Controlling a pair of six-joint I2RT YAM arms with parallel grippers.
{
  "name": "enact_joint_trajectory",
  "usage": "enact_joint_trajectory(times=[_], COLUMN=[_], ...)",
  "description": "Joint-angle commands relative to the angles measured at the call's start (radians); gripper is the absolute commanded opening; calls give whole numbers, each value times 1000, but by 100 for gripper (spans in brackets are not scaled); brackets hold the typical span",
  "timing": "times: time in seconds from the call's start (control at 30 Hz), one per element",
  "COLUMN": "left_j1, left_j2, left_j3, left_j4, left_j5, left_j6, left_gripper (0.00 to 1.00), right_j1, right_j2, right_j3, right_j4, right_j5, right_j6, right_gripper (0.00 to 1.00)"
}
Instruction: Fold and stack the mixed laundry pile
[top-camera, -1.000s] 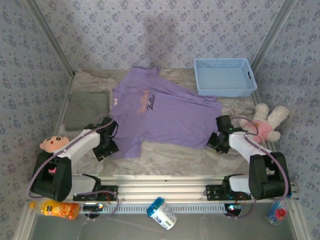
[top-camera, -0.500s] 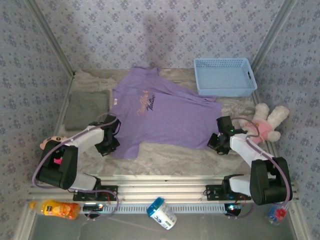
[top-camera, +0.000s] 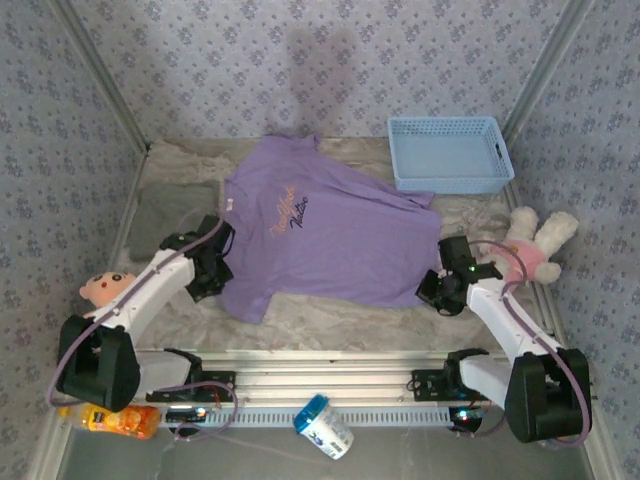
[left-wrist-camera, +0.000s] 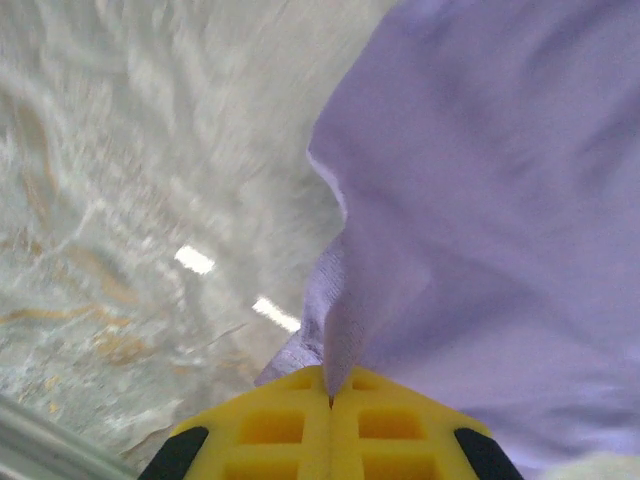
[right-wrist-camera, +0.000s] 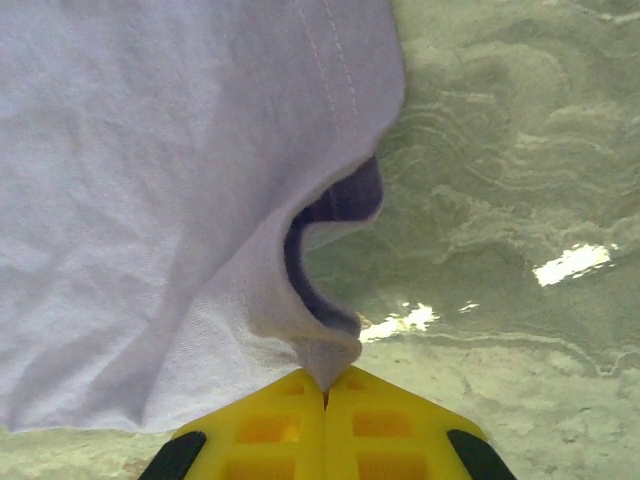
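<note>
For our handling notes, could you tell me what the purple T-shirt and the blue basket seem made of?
Purple T-shirt: soft matte knit cloth, probably cotton; it creases and shows hem stitching. Blue basket: likely rigid plastic, with moulded lattice walls.

The purple shirt (top-camera: 320, 235) covers the middle of the tabletop (top-camera: 340, 320). A bare strip runs along its near side. A blue basket (top-camera: 448, 155), a plush toy (top-camera: 535, 245) and a gray cloth (top-camera: 170, 215) crowd the edges.
</note>
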Motion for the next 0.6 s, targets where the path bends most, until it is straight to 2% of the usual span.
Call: enact_joint_trajectory(times=[0.0,0.27,0.57], left_j1=[0,39,67], left_j2=[69,362,704], left_j3=[138,431,872], left_j4=[-10,45,9], left_j5=[-58,-129,-128], left_j6=[13,64,143], left_gripper=[2,1,1], right_j1=[-24,-133,-172], right_j2=[30,116,410], right_j3=[78,158,396], right_j4=[-23,131,189], right_j5=[-53,-71,-37], right_j6=[30,108,73], right_gripper=[0,0,0])
